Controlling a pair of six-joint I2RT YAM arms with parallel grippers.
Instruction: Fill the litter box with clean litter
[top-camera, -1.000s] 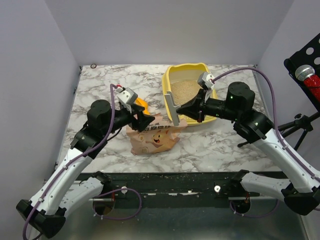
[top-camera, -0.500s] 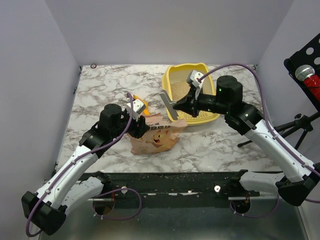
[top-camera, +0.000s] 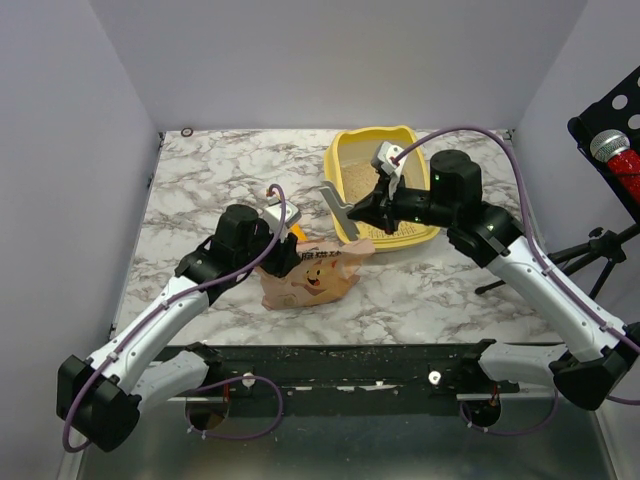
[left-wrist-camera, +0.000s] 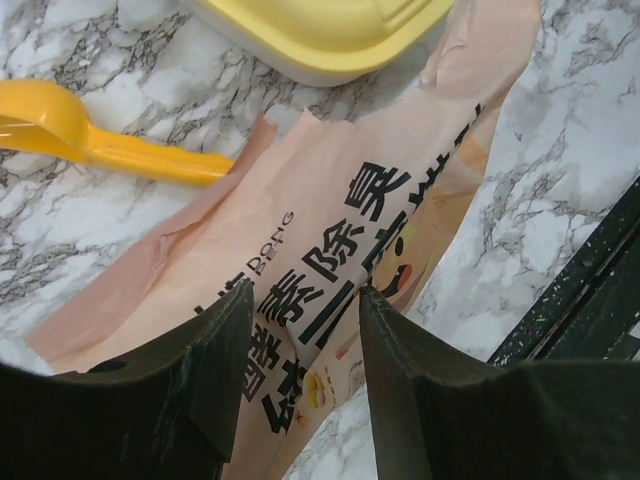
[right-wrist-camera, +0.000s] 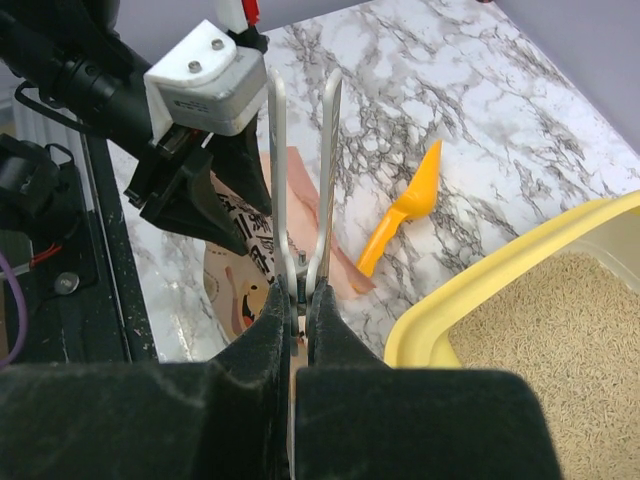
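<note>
Litter box (top-camera: 375, 133) | top: far right of table (top-camera: 200, 180), litter (top-camera: 355, 178) inside; right gripper (top-camera: 362, 212) over its near-left corner, pinching scissors (top-camera: 335, 200); left gripper (top-camera: 288, 248) at bag (top-camera: 310, 282) | left wrist: fingers spread over bag; scoop (left-wrist-camera: 90, 140) and box corner beyond | right wrist: blades upright; box lower right

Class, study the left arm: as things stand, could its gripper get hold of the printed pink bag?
Probably yes. The left gripper hangs right over the bag, jaws apart, nothing between; the orange scoop lies aside, and the right gripper, shut on a grey tool, stands clear.
</note>
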